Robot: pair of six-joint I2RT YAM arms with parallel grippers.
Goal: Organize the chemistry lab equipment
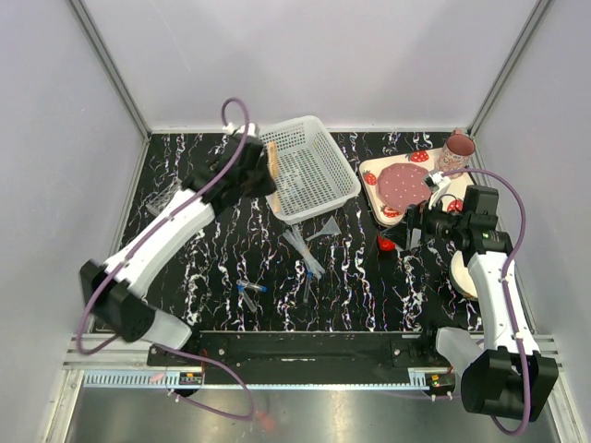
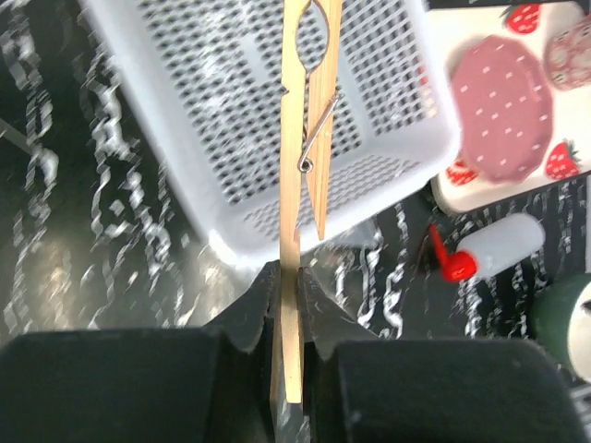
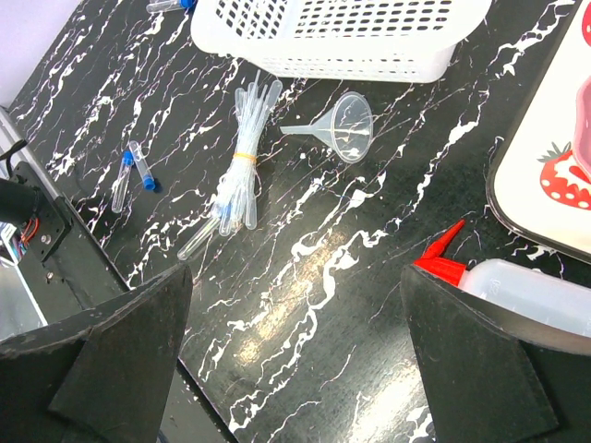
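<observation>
My left gripper (image 1: pixel 266 177) (image 2: pixel 288 277) is shut on a wooden clothespin (image 1: pixel 272 157) (image 2: pixel 301 138) and holds it upright at the left side of the white mesh basket (image 1: pixel 309 168) (image 2: pixel 231 101). My right gripper (image 1: pixel 409 229) (image 3: pixel 295 305) is open and empty, low over the table. The red-capped squeeze bottle (image 1: pixel 386 245) (image 3: pixel 526 293) lies just outside its right finger. The clear funnel (image 1: pixel 325 226) (image 3: pixel 349 125), a banded bundle of clear tubes (image 1: pixel 303 251) (image 3: pixel 236 175) and a few blue-capped tubes (image 1: pixel 249 288) (image 3: pixel 134 168) lie on the table.
The strawberry-print tray (image 1: pixel 374 171) (image 2: pixel 443 189) with its pink plate (image 1: pixel 404 185) stands at the back right, a pink mug (image 1: pixel 457 148) behind it. A cream bowl (image 1: pixel 460 275) sits under my right arm. A clear object (image 1: pixel 166 196) lies at the far left.
</observation>
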